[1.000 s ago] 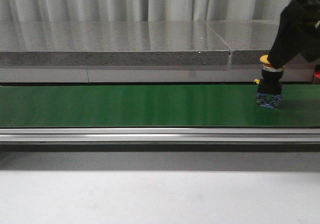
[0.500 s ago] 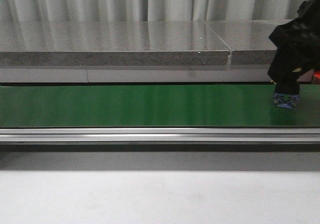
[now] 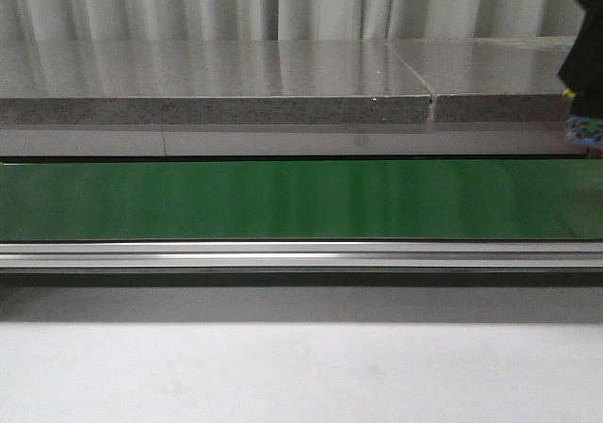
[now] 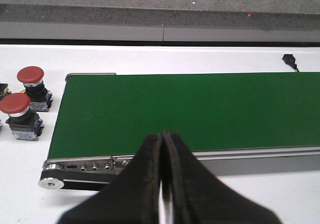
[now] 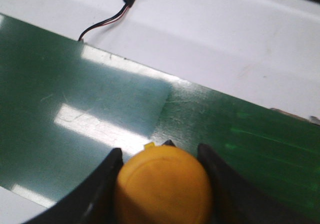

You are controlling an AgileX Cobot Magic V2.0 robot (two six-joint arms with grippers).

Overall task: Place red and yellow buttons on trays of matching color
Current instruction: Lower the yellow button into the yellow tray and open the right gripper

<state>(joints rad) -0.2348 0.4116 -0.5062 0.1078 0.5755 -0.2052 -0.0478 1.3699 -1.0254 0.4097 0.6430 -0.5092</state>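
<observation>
Yellow button (image 5: 164, 188), one, cap toward the wrist camera, is clamped in the right hand (image 5: 162, 184) above the green belt (image 5: 100, 109), while two upright red buttons (image 4: 30, 81) stand on the white tabletop (image 4: 200, 59) beside the belt's end and the left hand (image 4: 162, 184) is pressed together.

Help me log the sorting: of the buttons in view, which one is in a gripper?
The yellow button, clamped between the right gripper fingers above the green belt. The two red buttons stand untouched on the white table beside the belt's end.
</observation>
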